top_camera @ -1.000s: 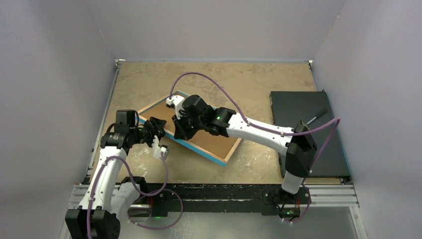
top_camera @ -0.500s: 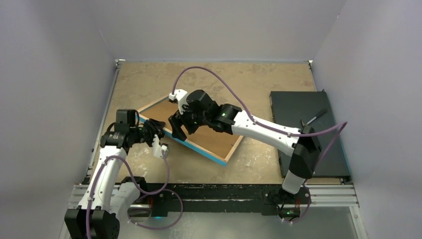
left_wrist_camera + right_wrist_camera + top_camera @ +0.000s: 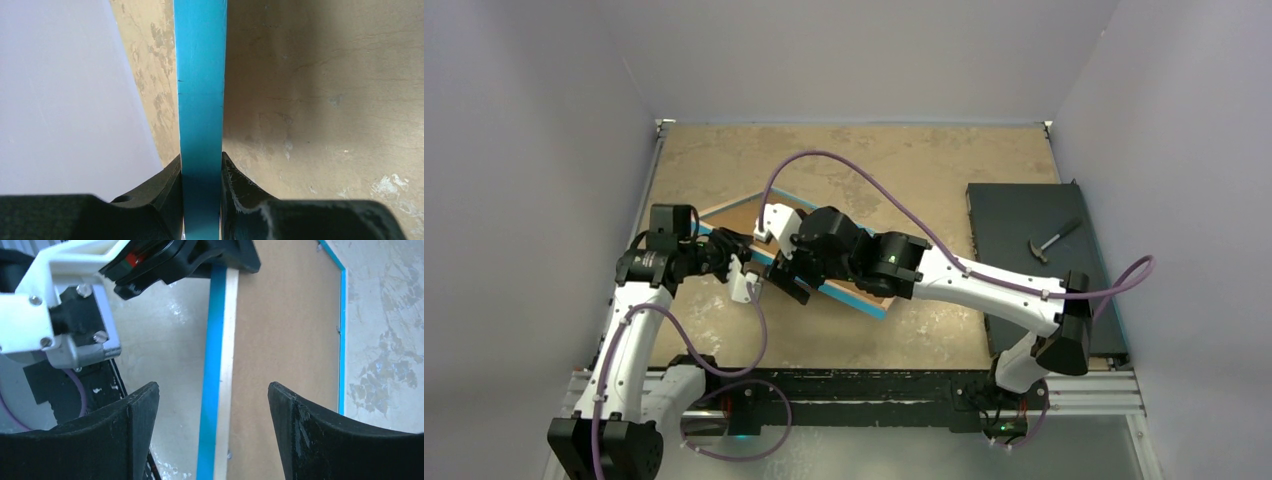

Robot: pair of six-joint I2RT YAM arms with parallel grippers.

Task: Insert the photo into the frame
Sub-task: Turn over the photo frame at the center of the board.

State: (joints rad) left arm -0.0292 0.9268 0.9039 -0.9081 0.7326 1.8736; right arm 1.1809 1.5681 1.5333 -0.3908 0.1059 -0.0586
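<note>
Tan worn table [image 3: 944,160] | frame [image 3: 736,214] held up off the table, back-up at left-centre, brown backing showing, partly under the right arm | right gripper [image 3: 211,390] spread wide above frame's near edge, holding nothing | left gripper [image 3: 200,167] clamped on frame's blue edge

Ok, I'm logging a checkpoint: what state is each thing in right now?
frame: back up, edge clamped
backing board: seated in the frame
left gripper: shut on the frame's edge
right gripper: open, over the frame's edge
hammer: lying on the black mat
</note>
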